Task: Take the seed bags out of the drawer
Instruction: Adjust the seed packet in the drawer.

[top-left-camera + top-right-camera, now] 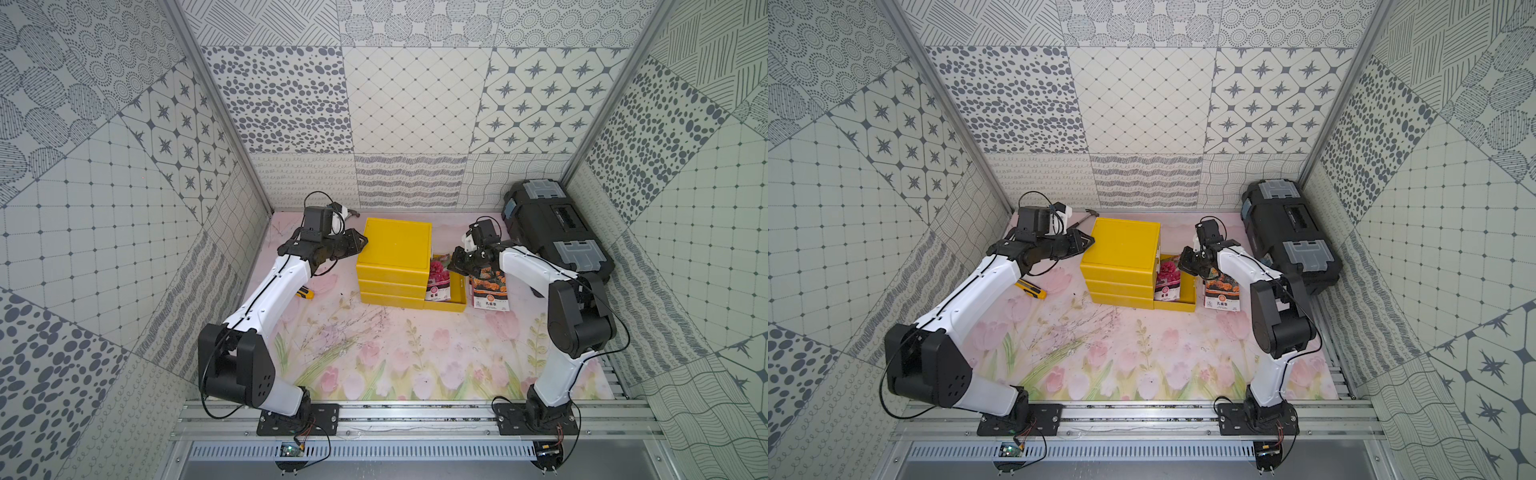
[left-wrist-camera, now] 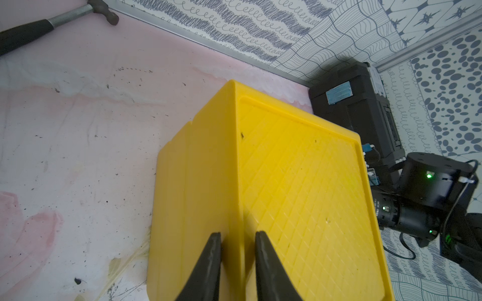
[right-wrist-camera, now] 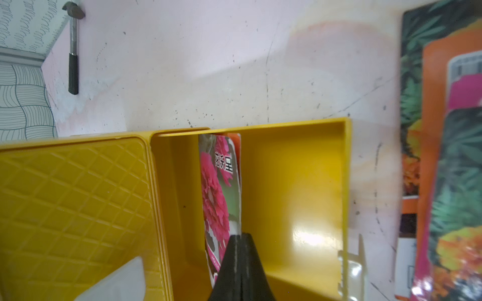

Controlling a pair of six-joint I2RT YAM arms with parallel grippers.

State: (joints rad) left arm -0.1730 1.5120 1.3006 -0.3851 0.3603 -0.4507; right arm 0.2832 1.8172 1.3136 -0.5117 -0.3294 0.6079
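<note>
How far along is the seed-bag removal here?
Done: at least two orange bags lie on the table beside the drawer. In hand: right hand is shut on the pink bag, standing inside the drawer. Remaining: lift it out; no other bag shows there.

Drawer unit (image 2: 300,195): yellow moulded plastic, top embossed with a diamond grid. Drawer (image 3: 294,169): same plastic, smooth and glossy inside. Pink seed bag (image 3: 216,187): glossy printed surface. Orange seed bags (image 1: 490,297): glossy likewise. Hammer (image 3: 73,65): bare metal shaft, black matt grip. Toolbox (image 1: 557,232): black matt plastic. Worktop (image 1: 395,353): matt printed sheet, scuffed.
</note>
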